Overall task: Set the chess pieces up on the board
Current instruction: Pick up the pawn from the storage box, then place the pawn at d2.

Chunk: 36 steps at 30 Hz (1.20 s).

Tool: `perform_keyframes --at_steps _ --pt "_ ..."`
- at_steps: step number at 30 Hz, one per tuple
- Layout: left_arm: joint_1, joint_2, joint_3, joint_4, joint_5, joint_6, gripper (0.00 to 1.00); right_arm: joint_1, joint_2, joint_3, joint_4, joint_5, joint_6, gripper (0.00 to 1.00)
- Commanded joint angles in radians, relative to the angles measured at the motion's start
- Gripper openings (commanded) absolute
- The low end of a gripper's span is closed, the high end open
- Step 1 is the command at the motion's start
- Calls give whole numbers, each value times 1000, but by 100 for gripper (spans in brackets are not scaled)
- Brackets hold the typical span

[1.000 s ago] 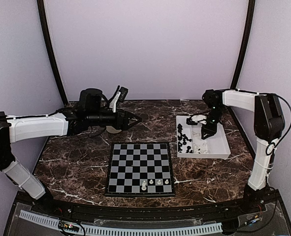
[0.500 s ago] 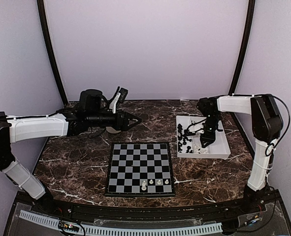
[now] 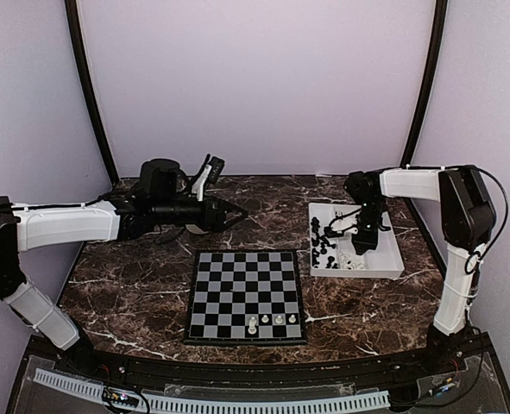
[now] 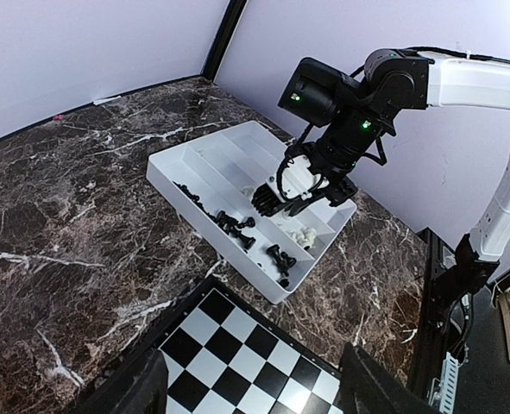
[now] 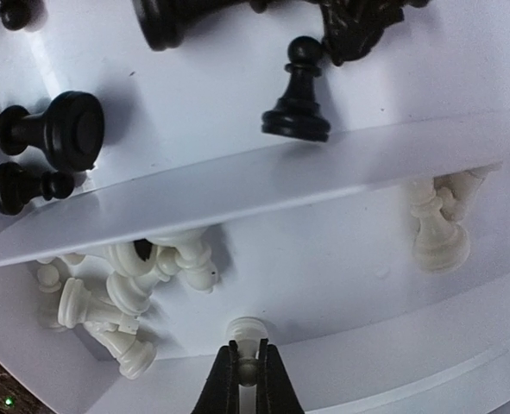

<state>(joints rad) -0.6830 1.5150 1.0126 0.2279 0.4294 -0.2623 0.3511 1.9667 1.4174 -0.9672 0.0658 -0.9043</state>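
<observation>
Enclosed lab booth; blank lilac walls (image 3: 255,86)

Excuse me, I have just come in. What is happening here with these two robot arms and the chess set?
The robot is setting up a chess game. The right gripper is down in the white tray, shut on a white chess piece. Black pieces lie in a neighbouring compartment. The left gripper hovers open above the table behind the chessboard, holding nothing. Only five white pieces stand on the board, near its front edge.

Even, soft light; chess pieces (image 5: 297,95) cast faint shadows.
</observation>
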Motion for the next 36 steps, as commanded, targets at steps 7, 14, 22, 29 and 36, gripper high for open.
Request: perform_keyframes --at_steps 7,14,22,29,36 --pt "1 -93 185 -230 -103 109 72 142 -117 92 -78 59 57 0" --pt "79 -101 194 -216 -261 88 73 393 -93 258 -137 50 122 0" --pt "252 -219 16 -110 -279 -5 73 688 72 447 -188 -7 164 0" --pt "252 -269 9 -113 -290 23 73 833 210 565 -208 -56 177 0" --pt "252 -280 16 -122 -279 24 73 888 254 565 -207 -98 188 0"
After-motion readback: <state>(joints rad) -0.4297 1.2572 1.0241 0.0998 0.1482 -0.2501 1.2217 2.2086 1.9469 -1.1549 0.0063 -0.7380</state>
